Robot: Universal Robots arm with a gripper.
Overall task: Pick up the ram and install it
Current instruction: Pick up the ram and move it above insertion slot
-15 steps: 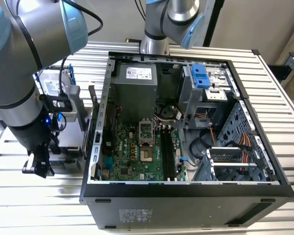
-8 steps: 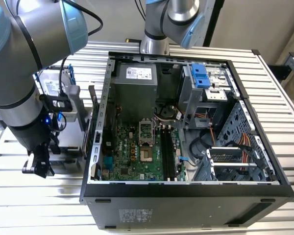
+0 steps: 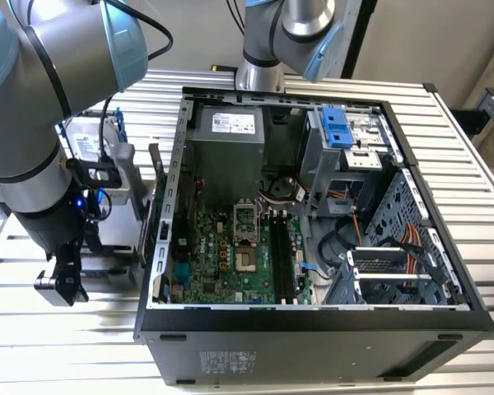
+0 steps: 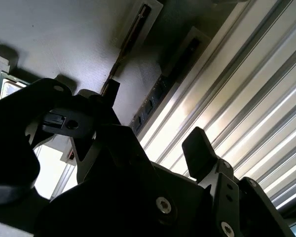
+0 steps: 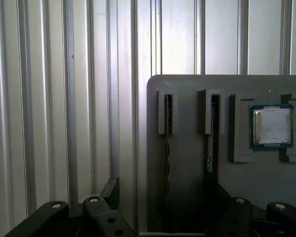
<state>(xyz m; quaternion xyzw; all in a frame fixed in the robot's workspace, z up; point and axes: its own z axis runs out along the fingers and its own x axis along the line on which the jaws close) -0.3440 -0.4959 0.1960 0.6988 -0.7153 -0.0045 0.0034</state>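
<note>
Gripper [image 5: 170, 192] wide open, nothing held; fingers [image 4: 200, 145] well apart in both wrist views. It hangs over the grey tray [image 5: 187, 94], which lies on the ribbed table [image 5: 64, 98]. The ram [image 5: 210, 143] stands on edge in a tray slot. In second wrist view the ram [image 4: 155, 96] shows its row of black chips, no contact w/ fingers that I can tell. A 2nd thin stick [image 5: 167, 163] stands in the next tray slot, parallel to ram. CPU [image 5: 271, 126] lies flat in a square tray recess, on ram's other side. In exterior view the gripper [image 3: 62, 284] is low by the tray. Open PC case [image 3: 313, 206] is just beside the tray, motherboard [image 3: 230, 255] bare inside.
</note>
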